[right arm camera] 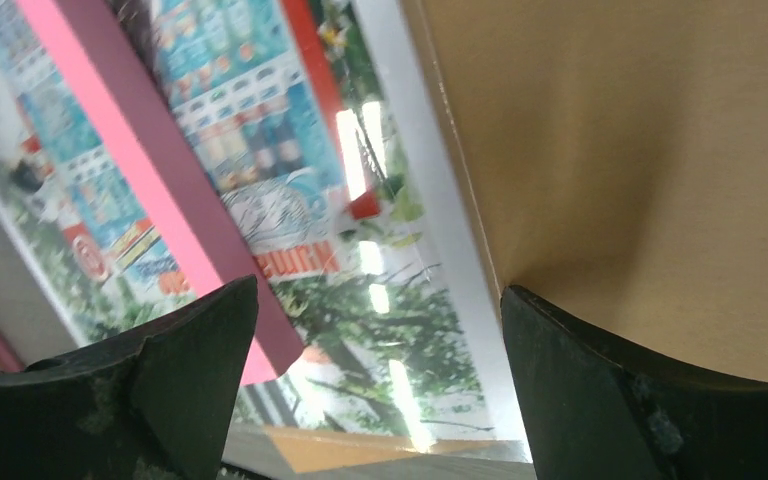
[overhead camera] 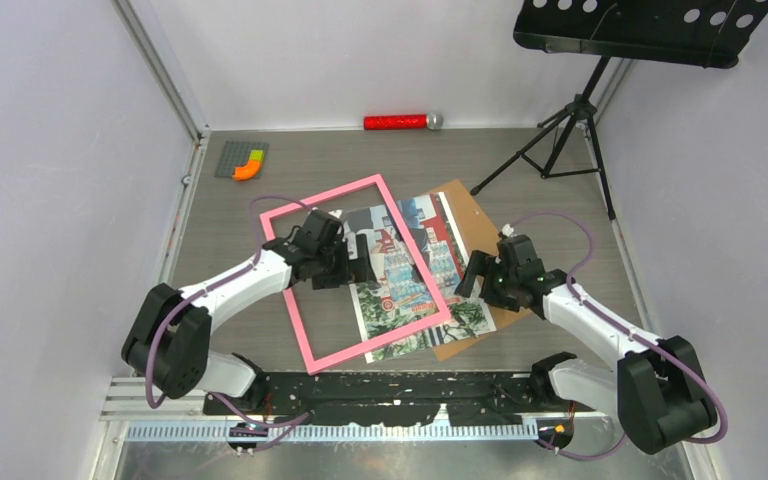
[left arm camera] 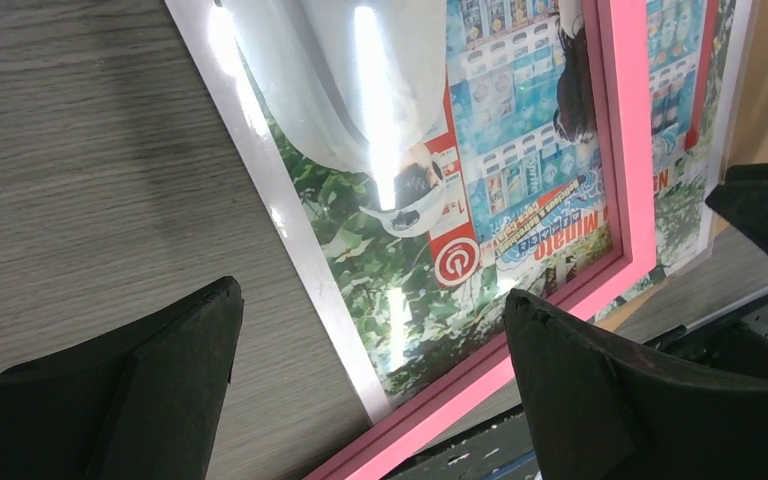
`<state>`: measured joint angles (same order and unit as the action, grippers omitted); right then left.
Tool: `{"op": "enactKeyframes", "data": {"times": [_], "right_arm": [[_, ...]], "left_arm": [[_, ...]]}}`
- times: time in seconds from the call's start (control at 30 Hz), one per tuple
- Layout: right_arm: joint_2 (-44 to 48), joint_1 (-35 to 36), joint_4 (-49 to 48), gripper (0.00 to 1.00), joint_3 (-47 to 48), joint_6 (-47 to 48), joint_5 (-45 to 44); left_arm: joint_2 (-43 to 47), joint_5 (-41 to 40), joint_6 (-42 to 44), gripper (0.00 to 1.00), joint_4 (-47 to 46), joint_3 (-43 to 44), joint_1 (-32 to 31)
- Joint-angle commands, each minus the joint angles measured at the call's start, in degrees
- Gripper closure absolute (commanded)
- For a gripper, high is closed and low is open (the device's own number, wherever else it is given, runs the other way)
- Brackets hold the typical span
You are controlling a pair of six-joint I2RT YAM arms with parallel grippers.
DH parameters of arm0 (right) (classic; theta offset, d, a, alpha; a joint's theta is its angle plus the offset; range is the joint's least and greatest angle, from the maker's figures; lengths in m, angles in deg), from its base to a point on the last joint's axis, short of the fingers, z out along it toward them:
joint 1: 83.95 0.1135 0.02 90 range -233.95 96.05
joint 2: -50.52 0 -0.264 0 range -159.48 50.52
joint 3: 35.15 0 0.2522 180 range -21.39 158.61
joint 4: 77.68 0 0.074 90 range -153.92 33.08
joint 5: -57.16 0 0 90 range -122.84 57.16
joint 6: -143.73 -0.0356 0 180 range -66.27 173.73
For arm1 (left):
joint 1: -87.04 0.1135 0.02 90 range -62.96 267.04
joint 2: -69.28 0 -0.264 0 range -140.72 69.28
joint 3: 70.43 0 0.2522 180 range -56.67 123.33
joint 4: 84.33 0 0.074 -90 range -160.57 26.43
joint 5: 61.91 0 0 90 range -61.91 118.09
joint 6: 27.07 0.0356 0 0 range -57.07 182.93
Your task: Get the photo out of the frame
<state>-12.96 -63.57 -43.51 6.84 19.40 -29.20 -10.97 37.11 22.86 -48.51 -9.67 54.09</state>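
The pink frame lies flat and askew on the table, its right rim crossing over the photo. The glossy photo lies face up on the brown backing board. My left gripper is open and empty inside the frame opening, over the photo's left edge. In the left wrist view its fingers straddle the photo and the frame's near rim. My right gripper is open and empty at the photo's right edge. The right wrist view shows the gripper, photo, frame and board.
A red cylinder lies at the far wall. A grey baseplate with an orange brick sits at the back left. A music stand's tripod stands at the back right. Walls close both sides. A black rail runs along the near edge.
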Motion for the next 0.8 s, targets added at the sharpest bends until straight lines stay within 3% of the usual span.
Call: {"op": "enactKeyframes", "data": {"times": [0.0,0.37,0.63,0.77], "right_arm": [[1.89,0.41,-2.40,0.05,-1.47,0.08,15.69],[-4.64,0.95,-13.57,0.07,-0.66,-1.18,26.97],[-12.16,6.17,-14.07,0.07,5.30,2.60,24.95],[-9.58,6.04,-8.92,0.07,7.51,5.25,18.87]], "left_arm": [[0.12,-1.27,0.35,0.00,-0.71,0.93,-0.04],[0.01,-2.35,0.24,0.00,1.37,0.90,-0.03],[-0.39,-4.20,-0.06,0.00,2.97,0.55,-0.09],[-2.05,-3.81,0.31,0.00,2.97,1.21,-0.05]]}}
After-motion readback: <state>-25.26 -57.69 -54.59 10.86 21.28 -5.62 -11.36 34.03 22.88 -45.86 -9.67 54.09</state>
